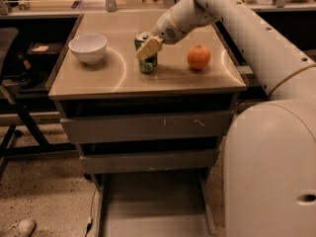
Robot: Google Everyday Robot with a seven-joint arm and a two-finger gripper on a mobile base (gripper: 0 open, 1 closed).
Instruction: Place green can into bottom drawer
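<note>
Where the tabletop (98, 83) reaches its left side, a white bowl (88, 47) stands upright. To its right, near the middle of the top, the green can (148, 63) stands upright on the surface, well apart from the bowl. The gripper (148, 46) is at the can's upper half, against its near side; whether it is clamped on the can or loose cannot be told. Below the top, the upper drawer (148, 126) and the middle drawer (148, 161) are closed, their grey fronts scratched. Beneath them the bottom drawer (153, 204) is pulled out toward the near side, its flat grey floor showing. Right of the can, an orange (198, 57) rests on the top, apart from the can. The white arm (237, 19) runs from the gripper to the right, and the robot's white body (271, 172) fills the near right.
</note>
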